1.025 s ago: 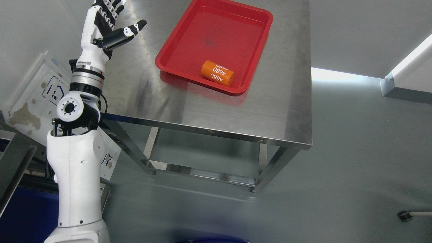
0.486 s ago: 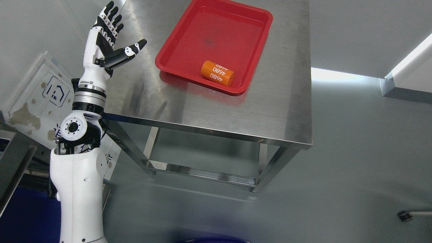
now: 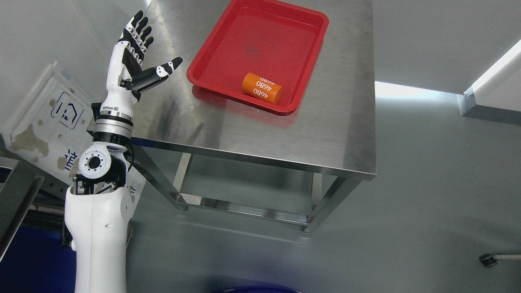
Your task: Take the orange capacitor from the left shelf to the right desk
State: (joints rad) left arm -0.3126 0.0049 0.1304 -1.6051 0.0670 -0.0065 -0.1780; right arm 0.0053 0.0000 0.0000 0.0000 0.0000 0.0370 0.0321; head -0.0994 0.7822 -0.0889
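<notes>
Steel desk: capacitor against tray rim.

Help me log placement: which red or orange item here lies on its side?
The orange capacitor, a cylinder lying sideways inside the red tray; the tray sits flat.

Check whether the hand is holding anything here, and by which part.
Nothing is held. The left hand is empty, fingers spread, at the table's left edge. The orange capacitor lies on its side in the red tray, untouched.
</notes>
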